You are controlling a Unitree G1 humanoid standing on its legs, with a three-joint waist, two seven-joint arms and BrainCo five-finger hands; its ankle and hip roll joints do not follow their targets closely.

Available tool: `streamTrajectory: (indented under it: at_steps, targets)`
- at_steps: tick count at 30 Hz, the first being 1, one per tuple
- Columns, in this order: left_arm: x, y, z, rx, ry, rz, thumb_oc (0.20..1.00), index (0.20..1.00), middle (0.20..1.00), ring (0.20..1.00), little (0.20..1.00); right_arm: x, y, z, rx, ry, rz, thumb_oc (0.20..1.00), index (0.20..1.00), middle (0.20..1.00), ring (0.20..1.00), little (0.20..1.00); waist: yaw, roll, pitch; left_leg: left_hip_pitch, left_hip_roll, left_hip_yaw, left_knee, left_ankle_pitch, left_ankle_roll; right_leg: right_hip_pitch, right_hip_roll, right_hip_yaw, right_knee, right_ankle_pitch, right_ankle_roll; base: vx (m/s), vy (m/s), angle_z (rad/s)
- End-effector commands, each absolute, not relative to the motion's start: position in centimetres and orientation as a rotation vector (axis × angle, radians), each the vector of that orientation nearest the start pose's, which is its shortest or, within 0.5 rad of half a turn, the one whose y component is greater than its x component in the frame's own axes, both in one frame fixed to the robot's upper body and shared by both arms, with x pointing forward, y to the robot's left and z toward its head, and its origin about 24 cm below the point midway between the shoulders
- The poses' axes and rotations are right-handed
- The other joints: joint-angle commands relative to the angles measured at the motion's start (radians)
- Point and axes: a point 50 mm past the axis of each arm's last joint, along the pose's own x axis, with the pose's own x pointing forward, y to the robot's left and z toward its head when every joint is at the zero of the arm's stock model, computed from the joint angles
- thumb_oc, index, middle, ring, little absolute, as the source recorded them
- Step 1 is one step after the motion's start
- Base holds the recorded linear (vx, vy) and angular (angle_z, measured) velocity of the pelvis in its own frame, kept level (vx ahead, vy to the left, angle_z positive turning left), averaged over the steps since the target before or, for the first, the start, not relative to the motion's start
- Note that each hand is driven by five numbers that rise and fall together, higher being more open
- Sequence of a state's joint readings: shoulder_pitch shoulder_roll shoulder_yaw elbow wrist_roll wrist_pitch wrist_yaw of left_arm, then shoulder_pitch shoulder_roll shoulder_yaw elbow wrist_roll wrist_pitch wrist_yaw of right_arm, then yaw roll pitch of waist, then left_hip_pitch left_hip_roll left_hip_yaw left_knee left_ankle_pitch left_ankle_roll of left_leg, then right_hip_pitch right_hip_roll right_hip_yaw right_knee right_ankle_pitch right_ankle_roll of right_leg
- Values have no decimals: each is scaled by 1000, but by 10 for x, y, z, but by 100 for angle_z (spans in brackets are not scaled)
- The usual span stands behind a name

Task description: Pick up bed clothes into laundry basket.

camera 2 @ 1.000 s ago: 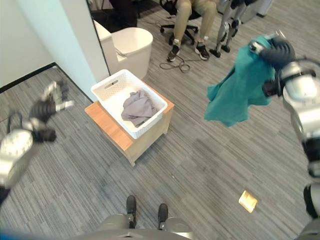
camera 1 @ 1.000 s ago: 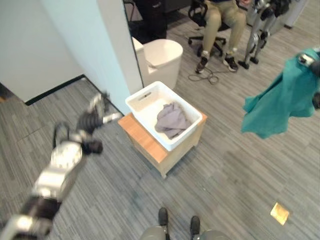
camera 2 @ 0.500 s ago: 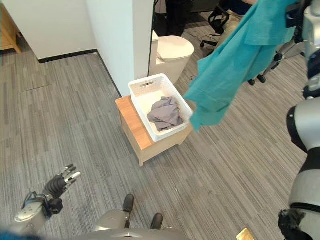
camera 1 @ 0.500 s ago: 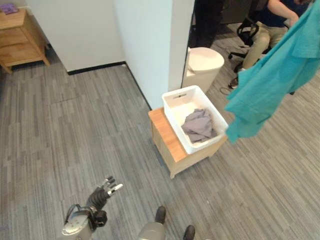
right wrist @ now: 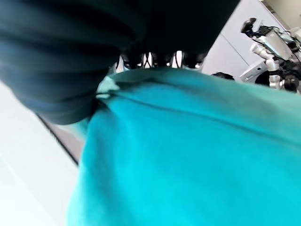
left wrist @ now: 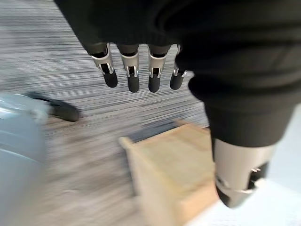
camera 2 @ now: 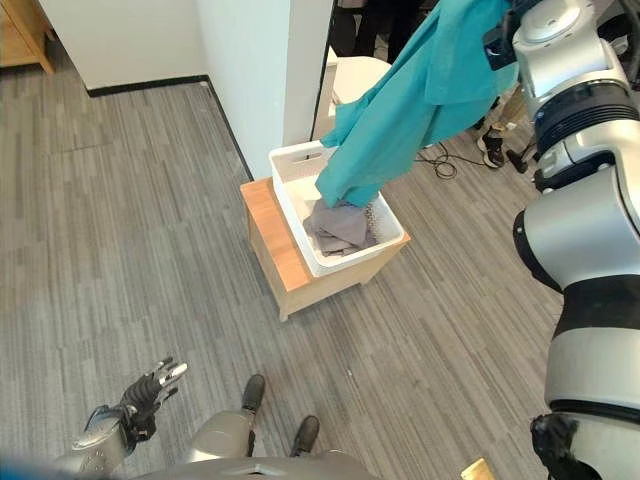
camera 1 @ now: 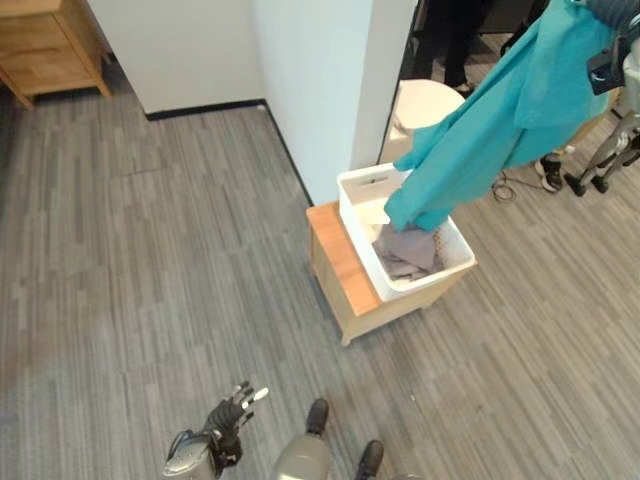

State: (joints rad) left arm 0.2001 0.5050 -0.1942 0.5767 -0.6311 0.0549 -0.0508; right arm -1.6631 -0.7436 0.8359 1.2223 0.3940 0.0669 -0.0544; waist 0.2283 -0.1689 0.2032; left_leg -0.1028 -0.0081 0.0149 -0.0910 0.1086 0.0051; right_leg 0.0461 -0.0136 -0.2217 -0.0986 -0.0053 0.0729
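Note:
A teal cloth (camera 1: 500, 110) hangs from my right hand (right wrist: 155, 59), whose fingers are curled into its upper edge, high at the right. Its lower end dangles over the white laundry basket (camera 1: 432, 285), just above the grey garment (camera 1: 410, 250) lying inside. The basket rests on a low wooden stool (camera 1: 345, 290) beside a white pillar. My left hand (camera 1: 235, 410) is low near the floor at the bottom, well away from the basket, with straight fingers (left wrist: 131, 77) and nothing in it.
The white pillar (camera 1: 320, 80) stands just behind the basket, with a white bin (camera 1: 425, 100) past it. A wooden dresser (camera 1: 50, 40) sits at the far left. A person's shoe (camera 1: 550, 172) shows at the right on grey plank flooring.
The camera has shifted. My right hand has carried the teal cloth leftward until its lower end hangs over the basket. My left hand has moved down and stays open.

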Motion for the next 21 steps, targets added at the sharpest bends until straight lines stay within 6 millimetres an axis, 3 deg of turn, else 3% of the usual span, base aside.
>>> streamTrajectory:
  at_steps: [1,3,5,9,13,14,15,18,21]
  targets:
    - [152,284,-74,-26,708,147,1000,1000,1000,1000,1000,387,-234,414,-900,-371,-373,200,200,200,200,200,38,-40,32,25,57,-4,4,-27,-40,-24,-102,20,11,104,75,-56,8,0]
    - [152,284,-74,-31,706,156,1000,1000,1000,1000,1000,389,-232,411,-912,-363,-366,200,200,200,200,200,40,-38,37,20,56,-5,4,-25,-40,-27,-103,18,11,105,75,-46,13,1]
    - [152,285,-74,-54,690,191,1000,1000,1000,1000,1000,402,-214,385,-945,-325,-289,200,200,200,200,200,51,-22,61,4,51,-8,4,-19,-38,-43,-105,17,11,110,72,-74,37,3]
    - [153,287,-75,-59,684,222,1000,1000,1000,1000,1000,411,-195,367,-972,-300,-223,200,200,200,200,200,64,-8,85,-18,48,-9,4,-11,-38,-62,-106,19,11,115,70,-54,21,0]
    - [159,288,-72,-73,654,239,1000,1000,1000,1000,1000,420,-205,337,-1179,-127,-214,200,200,200,200,200,81,5,111,-48,43,-16,4,1,-40,-88,-105,12,11,121,68,-48,15,2]
    - [159,289,-72,-80,652,245,1000,1000,1000,1000,1000,420,-209,334,-1183,-105,-207,555,555,555,555,555,83,6,113,-51,43,-19,4,2,-41,-89,-105,10,11,121,69,-11,-6,12]
    - [159,290,-72,-87,647,252,1000,1000,1000,1000,1000,420,-216,328,-1206,-39,-186,1000,1000,1000,1000,1000,88,6,113,-53,42,-22,4,2,-42,-90,-106,6,11,120,70,12,-23,11]
    - [159,292,-71,-92,644,255,1000,1000,1000,1000,1000,417,-228,331,-1240,9,-213,1000,1000,1000,1000,1000,93,4,113,-54,42,-28,4,3,-43,-88,-106,-1,11,117,71,9,-14,13]
    - [161,297,-71,-61,652,253,1000,1000,1000,1000,1000,409,-244,347,-1275,50,-228,1000,1000,1000,1000,1000,91,-5,109,-48,44,-23,4,0,-46,-85,-106,2,11,114,72,18,6,11]
